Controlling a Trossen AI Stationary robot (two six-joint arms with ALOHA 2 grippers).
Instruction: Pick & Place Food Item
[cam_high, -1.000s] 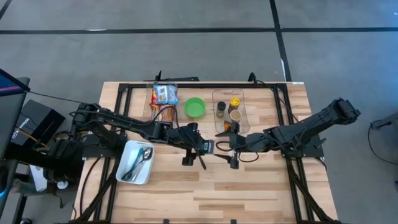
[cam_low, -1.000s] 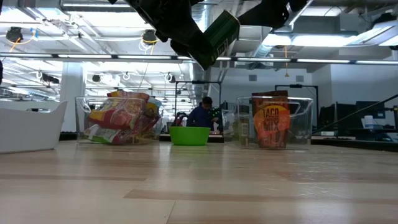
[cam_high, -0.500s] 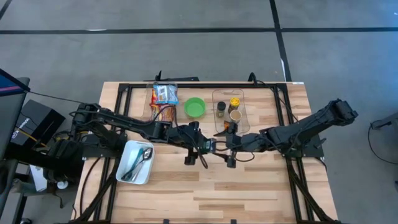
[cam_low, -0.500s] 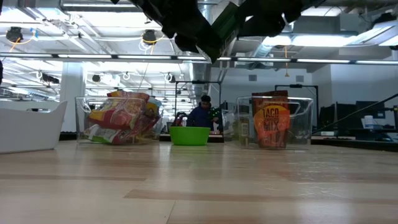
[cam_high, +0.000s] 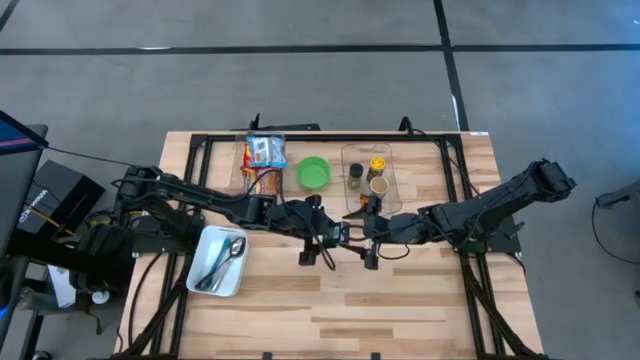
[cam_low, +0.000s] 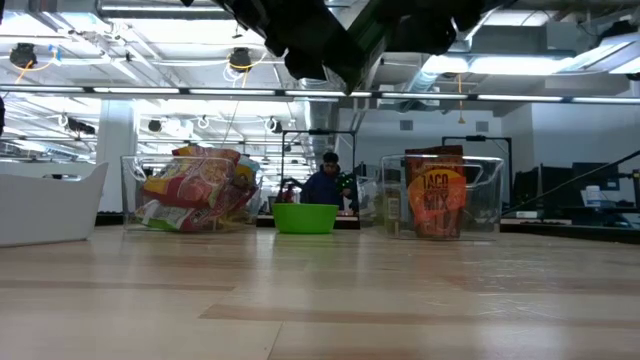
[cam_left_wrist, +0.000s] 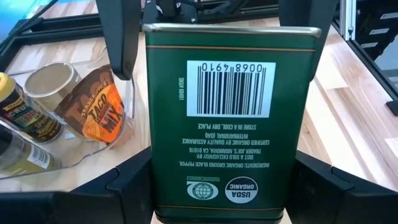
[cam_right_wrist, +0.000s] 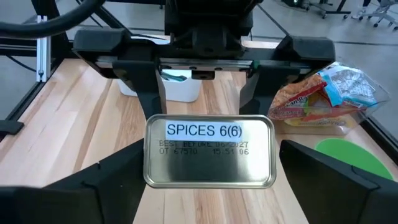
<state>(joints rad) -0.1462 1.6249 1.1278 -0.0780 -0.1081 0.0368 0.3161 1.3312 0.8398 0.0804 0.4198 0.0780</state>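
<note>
A dark green rectangular spice tin is held in the air above the table's middle. It also shows tilted at the top of the low view. My left gripper is shut on it. My right gripper faces it from the table's right. The right gripper's fingers are apart and stand on either side of the tin's bottom end, which is stamped "SPICES 6(6)". My left gripper pinches the tin's two narrow sides between its two fingers, near the end away from my right gripper. The fingers come slanting down from the table's left and lie along the tin. The tin is lifted clear of the table. My right gripper has one finger close beside each side of the tin's bottom end. I cannot tell whether they touch it.
At the far side stand a clear bin of snack bags, a green bowl and a clear bin with spice jars and a taco mix pouch. A white bin holding spoons sits at the left. A person shows far behind.
My right gripper has gone only slightly toward the table's left, and its fingers stand around the tin's free end. My left gripper has carried the tin a little up and toward the right gripper.
</note>
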